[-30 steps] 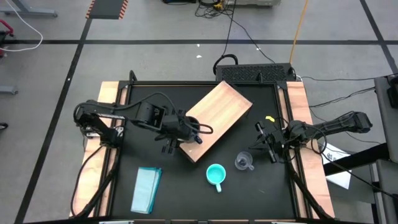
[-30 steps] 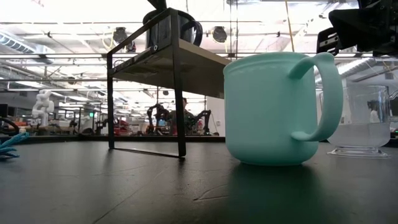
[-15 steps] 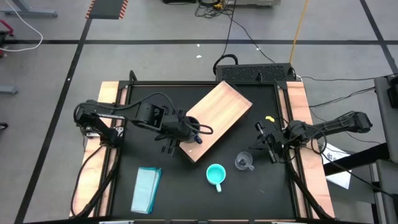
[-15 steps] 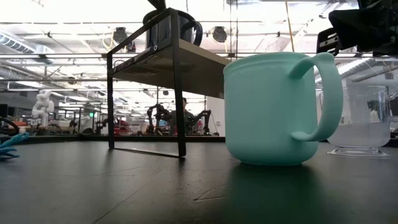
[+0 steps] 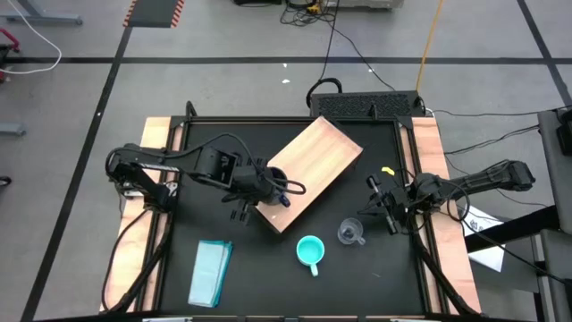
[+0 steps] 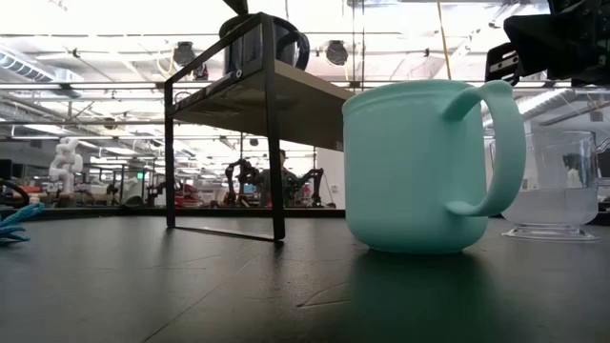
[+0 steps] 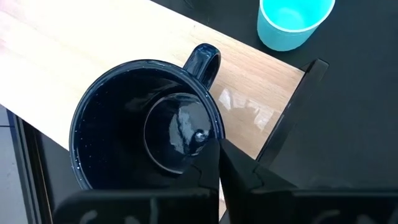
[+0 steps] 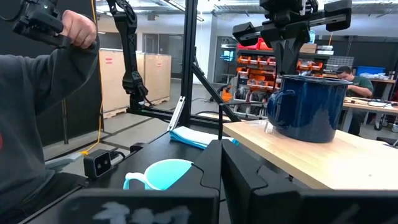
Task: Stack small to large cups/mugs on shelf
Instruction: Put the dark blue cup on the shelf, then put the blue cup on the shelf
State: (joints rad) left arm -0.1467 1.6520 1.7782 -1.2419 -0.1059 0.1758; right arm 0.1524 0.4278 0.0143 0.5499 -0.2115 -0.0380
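The long light wooden shelf (image 5: 311, 171) on black legs lies at the table's centre, running from 1 o'clock towards 7 o'clock. On its 7 o'clock end stands the large dark navy mug (image 7: 144, 129), probably as the stack's base. The left gripper (image 7: 219, 163) hangs right above it, fingers closed on its rim. The medium turquoise mug (image 5: 310, 251) sits on the black table at 6 o'clock, the small clear cup (image 5: 350, 233) just beside it at 5 o'clock, both unstacked. The right gripper (image 5: 382, 204), closed and empty, waits near the clear cup.
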